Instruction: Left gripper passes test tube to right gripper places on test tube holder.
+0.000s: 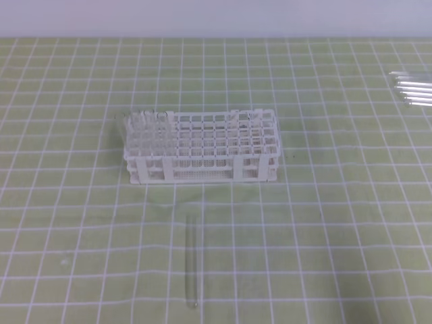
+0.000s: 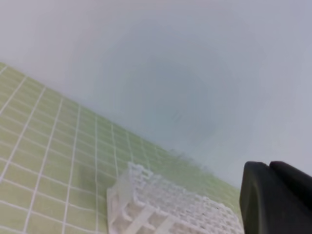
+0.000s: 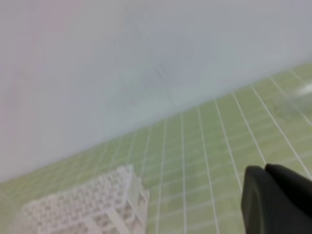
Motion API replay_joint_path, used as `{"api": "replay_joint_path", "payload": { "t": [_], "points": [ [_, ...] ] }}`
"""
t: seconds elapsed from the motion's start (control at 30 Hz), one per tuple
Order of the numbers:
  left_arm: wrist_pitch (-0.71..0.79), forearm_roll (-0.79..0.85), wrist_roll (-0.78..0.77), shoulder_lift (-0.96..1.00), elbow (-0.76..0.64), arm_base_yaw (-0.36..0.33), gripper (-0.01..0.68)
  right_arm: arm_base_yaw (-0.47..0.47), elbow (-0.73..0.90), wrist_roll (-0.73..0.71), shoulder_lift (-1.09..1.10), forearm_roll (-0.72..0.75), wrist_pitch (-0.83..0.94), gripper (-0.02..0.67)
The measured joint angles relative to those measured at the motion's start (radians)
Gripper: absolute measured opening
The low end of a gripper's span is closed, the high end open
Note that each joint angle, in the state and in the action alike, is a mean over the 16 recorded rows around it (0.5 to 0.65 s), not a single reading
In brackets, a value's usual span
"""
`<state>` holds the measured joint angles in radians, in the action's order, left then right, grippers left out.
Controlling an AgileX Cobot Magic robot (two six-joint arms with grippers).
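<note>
The test tube point(image 1: 192, 260) lies flat on the green gridded worktop point(image 1: 337, 223), apart from and in front of the white test tube holder point(image 1: 202, 147), untouched by either arm. Spare tubes point(image 1: 413, 89) lie at the far right edge. Only a black corner of the left tool point(image 2: 275, 197) and the right tool point(image 3: 275, 197) shows in each wrist view; spread or pressed together, I cannot tell

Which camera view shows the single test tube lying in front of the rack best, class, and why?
The exterior high view: the whole test tube lies in sight on the green mat, just in front of the test tube holder. Neither wrist view shows the tube at all; each catches only part of the holder.
</note>
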<state>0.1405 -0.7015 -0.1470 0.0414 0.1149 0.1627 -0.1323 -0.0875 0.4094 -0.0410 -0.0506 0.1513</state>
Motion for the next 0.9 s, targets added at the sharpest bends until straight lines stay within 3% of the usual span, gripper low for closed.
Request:
{"api": "replay_joint_path", "payload": {
  "t": [0.53,0.73,0.9],
  "points": [
    [0.451,0.108,-0.074,0.56,0.427,0.0,0.0,0.0,-0.44,-0.146,-0.42,-0.067,0.537,-0.002],
    [0.59,0.151,-0.097,0.735,0.505,0.016,0.0,0.0,-0.508,-0.218,-0.521,-0.142,0.611,-0.002],
    [0.614,0.161,-0.081,0.832,0.538,0.073,0.0,0.0,-0.519,-0.311,-0.598,-0.261,0.616,-0.002]
  ]
}}
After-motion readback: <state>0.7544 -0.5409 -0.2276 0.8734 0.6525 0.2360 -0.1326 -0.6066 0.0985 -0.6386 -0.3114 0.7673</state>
